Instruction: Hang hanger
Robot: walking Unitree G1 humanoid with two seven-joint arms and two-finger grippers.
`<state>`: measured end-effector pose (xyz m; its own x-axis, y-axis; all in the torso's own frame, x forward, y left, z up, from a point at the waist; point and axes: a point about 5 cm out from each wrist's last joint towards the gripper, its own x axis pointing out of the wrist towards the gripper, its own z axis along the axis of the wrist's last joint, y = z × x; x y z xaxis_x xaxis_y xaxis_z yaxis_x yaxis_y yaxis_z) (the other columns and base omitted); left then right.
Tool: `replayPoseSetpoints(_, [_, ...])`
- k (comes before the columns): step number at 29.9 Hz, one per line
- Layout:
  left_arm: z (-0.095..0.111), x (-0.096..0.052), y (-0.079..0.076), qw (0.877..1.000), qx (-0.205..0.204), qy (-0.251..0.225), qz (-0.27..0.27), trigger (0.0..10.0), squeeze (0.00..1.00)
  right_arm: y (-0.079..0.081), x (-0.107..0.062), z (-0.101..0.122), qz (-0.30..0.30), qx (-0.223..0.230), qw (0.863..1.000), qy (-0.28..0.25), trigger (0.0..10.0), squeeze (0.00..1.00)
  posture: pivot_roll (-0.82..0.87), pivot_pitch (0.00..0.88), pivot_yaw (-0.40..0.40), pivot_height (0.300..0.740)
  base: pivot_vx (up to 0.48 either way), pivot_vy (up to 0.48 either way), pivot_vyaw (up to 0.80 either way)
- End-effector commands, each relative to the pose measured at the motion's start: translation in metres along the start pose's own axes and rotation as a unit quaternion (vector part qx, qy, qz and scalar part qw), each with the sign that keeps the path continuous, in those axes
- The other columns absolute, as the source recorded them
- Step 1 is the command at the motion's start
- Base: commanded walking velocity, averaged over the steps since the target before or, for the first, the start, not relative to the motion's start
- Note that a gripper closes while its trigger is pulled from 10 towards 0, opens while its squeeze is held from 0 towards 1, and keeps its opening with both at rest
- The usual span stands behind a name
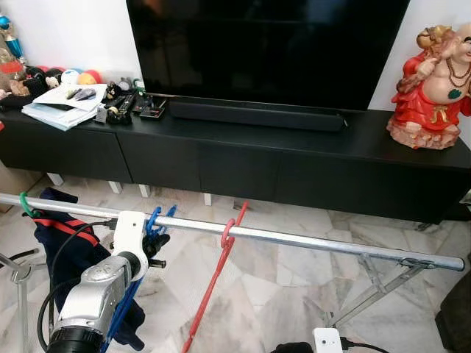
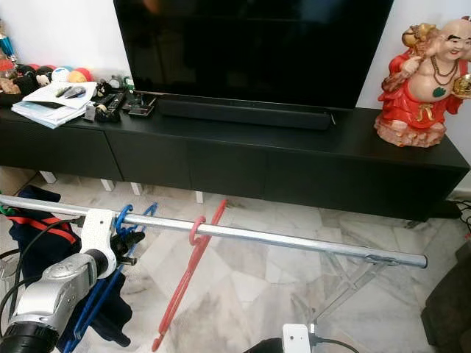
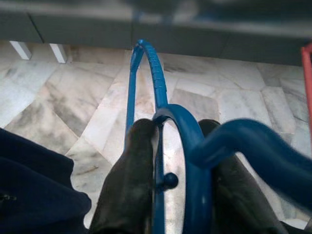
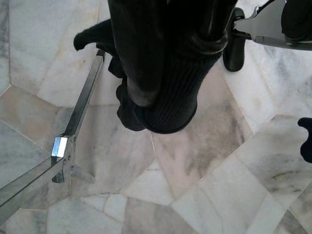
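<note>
Your left end effector [image 1: 156,243] is up at the rail [image 1: 309,240], fingers [image 3: 127,180] open around the blue hanger [image 3: 195,161]. In the left wrist view the hook sits right between the two black fingers, with a gap between it and the left one. From the head views the blue hook is at the rail, just beside the white wrist bracket, with the hanger body dropping down under your arm; can't tell for sure if the hook is fully seated over the rail.

A red hanger [image 1: 213,283] is already hooked on the rail a bit to the right of yours, dangling tilted toward the marble floor [image 1: 280,294]. Further left on the rail there's a green hook [image 1: 26,206] with dark clothing [image 1: 62,243] hanging off it.

Your right end effector [image 4: 161,73] hangs low over the floor near the rack's folding leg [image 4: 73,131]; the two fingers look pressed together with nothing between them.

Behind the rail there's the black TV desk [image 1: 243,158] with a soundbar [image 1: 254,114], a stack of papers [image 1: 62,103] on the left and a red statue [image 1: 434,84] on the right.
</note>
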<state>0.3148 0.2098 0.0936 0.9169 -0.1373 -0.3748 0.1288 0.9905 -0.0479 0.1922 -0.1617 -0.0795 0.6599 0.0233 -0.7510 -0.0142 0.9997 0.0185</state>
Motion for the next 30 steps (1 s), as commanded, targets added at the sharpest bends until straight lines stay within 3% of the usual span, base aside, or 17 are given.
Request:
replayPoseSetpoints(1, [-0.003,-0.002,0.007,1.000,0.005,0.016,0.011,10.0,0.00,0.000,-0.001,-0.003,0.000,0.003,1.000,0.007,10.0,0.00,0.09,0.040,0.000,0.740,0.000,0.000,0.00])
replayPoseSetpoints(5, [0.002,-0.005,0.011,0.999,0.034,0.018,0.013,10.0,0.00,0.000,-0.001,-0.003,0.000,0.003,1.000,0.007,10.0,0.00,0.09,0.040,0.000,0.740,0.000,0.000,0.00])
replayPoseSetpoints(6, [0.004,-0.007,0.012,0.999,0.042,0.022,0.011,10.0,1.00,0.000,-0.001,-0.003,0.000,0.002,1.000,0.006,10.0,0.00,0.09,0.040,0.000,0.740,0.000,0.000,0.00])
replayPoseSetpoints(14, [0.000,-0.009,0.006,0.996,0.070,0.051,-0.010,10.0,1.00,0.000,0.000,-0.002,0.001,0.003,1.000,0.006,10.0,0.00,0.09,0.041,-0.002,0.740,0.000,0.000,0.00])
replayPoseSetpoints(22, [0.012,-0.011,0.003,0.994,0.089,0.056,-0.009,10.0,1.00,-0.001,-0.001,-0.003,0.000,0.002,1.000,0.006,10.0,0.00,0.10,0.042,-0.002,0.740,0.000,0.000,0.00])
replayPoseSetpoints(23, [0.014,-0.011,0.003,0.994,0.092,0.058,-0.009,10.0,0.72,-0.001,-0.001,-0.003,0.000,0.002,1.000,0.006,10.0,0.00,0.10,0.042,-0.002,0.740,0.000,0.000,0.00])
replayPoseSetpoints(24, [0.015,-0.012,0.002,0.993,0.095,0.062,-0.009,10.0,0.00,-0.001,-0.001,-0.003,0.000,0.002,1.000,0.007,10.0,0.00,0.10,0.042,-0.002,0.740,0.000,0.000,0.00])
replayPoseSetpoints(30, [0.022,-0.016,-0.001,0.989,0.119,0.085,-0.002,10.0,0.00,0.000,-0.001,-0.003,0.001,0.003,1.000,0.007,10.0,0.00,0.10,0.042,0.000,0.740,0.000,0.000,0.00])
